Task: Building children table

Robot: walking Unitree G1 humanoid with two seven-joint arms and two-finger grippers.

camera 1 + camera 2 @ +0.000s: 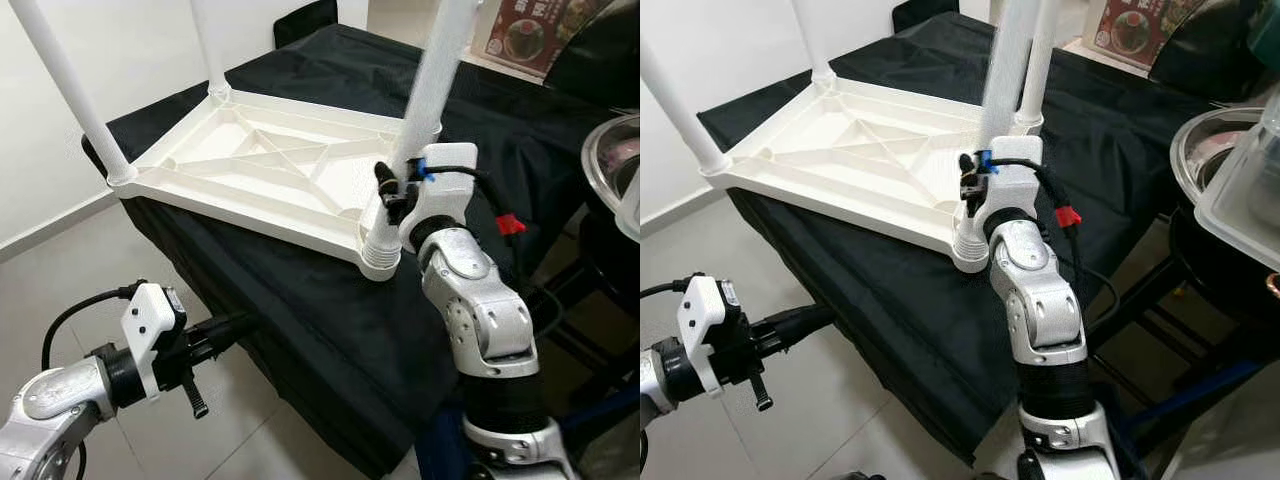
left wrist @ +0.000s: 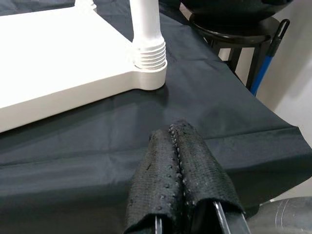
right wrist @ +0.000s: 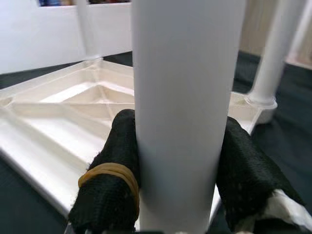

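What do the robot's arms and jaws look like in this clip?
Both arms are jointed silver metal with black bands. White housings sit at the wrists of the left gripper and right gripper, trailing black cables; the right's carries a red connector. The jaws wear black textured fabric; a tan rubber band circles one right finger.

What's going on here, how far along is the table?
The white tabletop lies upside down on a table covered with black cloth. All four legs stand in its corner sockets. The right claw is shut on the near leg, just above its ribbed socket. The left claw is shut and holds nothing, low by the near edge of the cloth, pointing toward that corner.
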